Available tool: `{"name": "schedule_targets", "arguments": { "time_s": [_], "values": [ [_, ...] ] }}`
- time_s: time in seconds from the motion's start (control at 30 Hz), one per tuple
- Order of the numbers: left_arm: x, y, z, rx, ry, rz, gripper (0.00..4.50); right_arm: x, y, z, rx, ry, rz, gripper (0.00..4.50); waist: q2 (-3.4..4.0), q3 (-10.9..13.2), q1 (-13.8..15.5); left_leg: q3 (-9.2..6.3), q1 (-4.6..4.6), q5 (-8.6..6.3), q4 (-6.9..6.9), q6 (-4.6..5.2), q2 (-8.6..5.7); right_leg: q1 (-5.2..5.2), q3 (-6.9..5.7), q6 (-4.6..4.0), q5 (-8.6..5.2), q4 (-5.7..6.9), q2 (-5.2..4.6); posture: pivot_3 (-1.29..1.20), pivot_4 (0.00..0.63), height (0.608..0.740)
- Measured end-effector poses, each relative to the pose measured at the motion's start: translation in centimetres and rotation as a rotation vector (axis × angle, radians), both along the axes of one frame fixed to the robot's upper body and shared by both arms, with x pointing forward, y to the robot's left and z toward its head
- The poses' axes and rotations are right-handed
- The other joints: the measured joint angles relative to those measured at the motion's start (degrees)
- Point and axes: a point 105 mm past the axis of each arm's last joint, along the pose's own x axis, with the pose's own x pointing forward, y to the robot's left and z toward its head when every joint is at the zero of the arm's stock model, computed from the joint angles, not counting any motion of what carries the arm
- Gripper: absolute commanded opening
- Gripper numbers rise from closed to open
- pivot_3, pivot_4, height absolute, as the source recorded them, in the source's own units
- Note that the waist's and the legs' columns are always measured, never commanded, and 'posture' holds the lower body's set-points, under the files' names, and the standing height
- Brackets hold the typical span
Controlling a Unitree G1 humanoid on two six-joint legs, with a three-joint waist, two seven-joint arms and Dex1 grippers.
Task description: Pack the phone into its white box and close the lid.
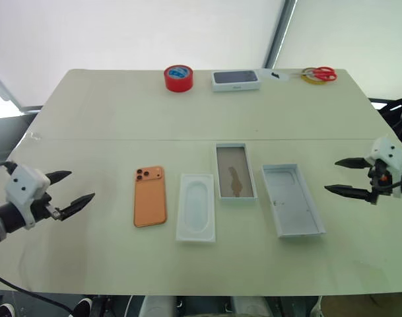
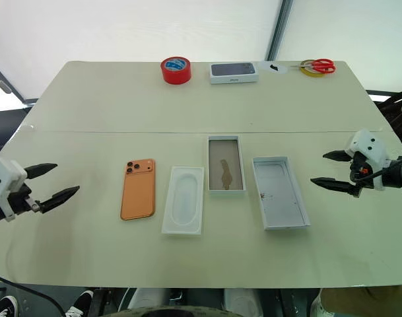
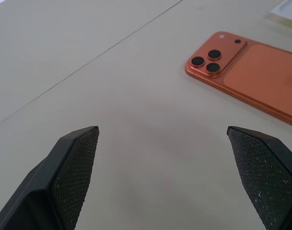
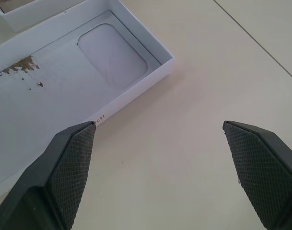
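- Two grippers hover at the frame's side edges, each with its fingers spread wide and nothing between them: the left gripper [image 1: 65, 191] at lower left, the right gripper [image 1: 346, 177] at right.
- Four flat things lie in a row across the middle of the table [image 1: 88, 112], none touching another.
- The phone [image 1: 150, 196] lies back up at the row's left end, lenses at its far corner, nearest the left gripper, with bare table between them.
- Just right of it sits a white insert [image 1: 196, 207] with a rounded recess, between the phone and the white box [image 1: 235, 172].
- The white box lies open, brown floor showing, set slightly farther back than its neighbours.
- The lid [image 1: 292, 200] lies inside up at the row's right end, near the right gripper.
- Along the far edge, at upper centre: a red tape roll [image 1: 178, 78], a closed box [image 1: 235, 80] with dark top; at upper right, red scissors [image 1: 318, 74] on a yellow ring.
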Motion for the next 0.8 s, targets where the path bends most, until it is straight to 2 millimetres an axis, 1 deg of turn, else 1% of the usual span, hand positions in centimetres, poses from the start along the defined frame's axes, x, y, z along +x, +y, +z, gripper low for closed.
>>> {"name": "schedule_targets", "arguments": {
  "time_s": [0.17, 0.33, 0.47, 0.53, 0.6, 0.63, 0.7, 0.77, 0.8],
  "values": [
    [0.0, 0.1, 0.0, 0.001, 0.0, 0.005, 4.5, 0.1, 0.0, 0.2, -0.006, -0.012, 0.002, 4.45, 0.0, 0.0, -0.1, 0.0, 0.0, 0.0, 0.0, 0.0, 0.0, 0.0, 0.0, 0.0, 0.0, 0.0, 0.0, 0.0, 0.15, 0.74],
    [-0.1, -0.2, -0.1, 0.007, -0.011, -0.001, 4.5, 0.2, 0.6, 0.7, 0.004, -0.02, 0.031, 4.45, 0.0, 0.0, 0.0, 0.0, 0.0, 0.0, 0.0, 0.0, 0.0, 0.0, 0.0, 0.0, 0.0, 0.0, 0.0, 0.0, 0.15, 0.74],
    [-0.2, -1.1, -0.1, -0.037, -0.007, -0.006, 4.5, 0.4, 1.1, 0.8, 0.024, -0.037, 0.052, 4.45, 0.0, 0.0, 0.0, 0.0, 0.0, 0.0, 0.01, 0.0, 0.0, 0.02, 0.0, 0.01, 0.0, 0.0, 0.0, 0.0, 0.15, 0.74],
    [0.1, -2.2, -0.2, -0.078, 0.01, -0.01, 4.5, 0.5, 2.0, 0.7, 0.062, -0.041, 0.081, 4.45, 0.0, 0.0, 0.1, -0.01, 0.0, 0.0, 0.01, 0.0, 0.0, 0.03, 0.0, 0.01, 0.01, 0.01, 0.0, 0.0, 0.15, 0.74],
    [0.1, -4.1, -0.7, -0.134, 0.062, -0.04, 4.5, 0.6, 3.7, 1.0, 0.088, -0.061, 0.145, 4.45, 0.0, 0.0, 0.0, -0.01, 0.0, 0.0, 0.01, 0.01, -0.01, 0.03, 0.0, 0.02, 0.01, 0.02, 0.01, 0.0, 0.15, 0.74],
    [0.1, -5.1, -1.0, -0.165, 0.102, -0.062, 4.5, 0.5, 4.4, 1.3, 0.096, -0.069, 0.175, 4.45, 0.0, 0.0, 0.0, 0.0, -0.01, 0.0, 0.01, 0.01, -0.01, 0.02, 0.0, 0.02, 0.01, 0.02, 0.01, 0.0, 0.15, 0.74],
    [0.2, -6.4, -1.5, -0.236, 0.178, -0.08, 4.5, 0.4, 5.4, 1.7, 0.097, -0.078, 0.213, 4.45, 0.0, 0.0, 0.2, -0.02, 0.0, 0.01, 0.03, 0.01, -0.01, 0.03, 0.0, 0.02, 0.01, 0.04, 0.03, 0.0, 0.15, 0.74],
    [0.9, -8.4, -2.0, -0.327, 0.254, -0.105, 4.5, 0.3, 7.0, 2.0, 0.097, -0.081, 0.269, 4.45, -0.03, 0.0, 0.4, -0.06, 0.0, 0.01, 0.1, 0.01, -0.01, 0.09, -0.02, 0.03, 0.02, 0.05, 0.05, 0.0, 0.15, 0.74],
    [1.0, -9.0, -2.1, -0.347, 0.276, -0.117, 4.5, 0.2, 7.6, 1.9, 0.096, -0.08, 0.289, 4.45, -0.05, 0.0, 0.4, -0.07, 0.0, 0.0, 0.12, 0.01, -0.01, 0.09, -0.02, 0.03, 0.02, 0.05, 0.05, 0.0, 0.15, 0.74]
  ]
}}
